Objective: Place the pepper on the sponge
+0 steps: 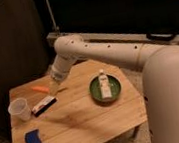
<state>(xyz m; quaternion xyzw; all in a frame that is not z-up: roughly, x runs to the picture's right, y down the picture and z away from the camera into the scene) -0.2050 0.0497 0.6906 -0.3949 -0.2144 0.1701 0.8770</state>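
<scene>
The orange-red pepper [40,88] shows against the wooden table [85,119] near its back left corner. My gripper [52,90] hangs at the end of the white arm, just right of the pepper and well above the table. It is shut. Whether it touches the pepper I cannot tell. The blue sponge [32,141] lies flat near the front left corner, well away from the gripper.
A clear plastic cup [19,109] stands at the left edge. A white-and-red flat box [44,105] lies between the cup and the gripper. A green plate [106,89] at the right holds a small white bottle [104,84]. A dark wall stands behind.
</scene>
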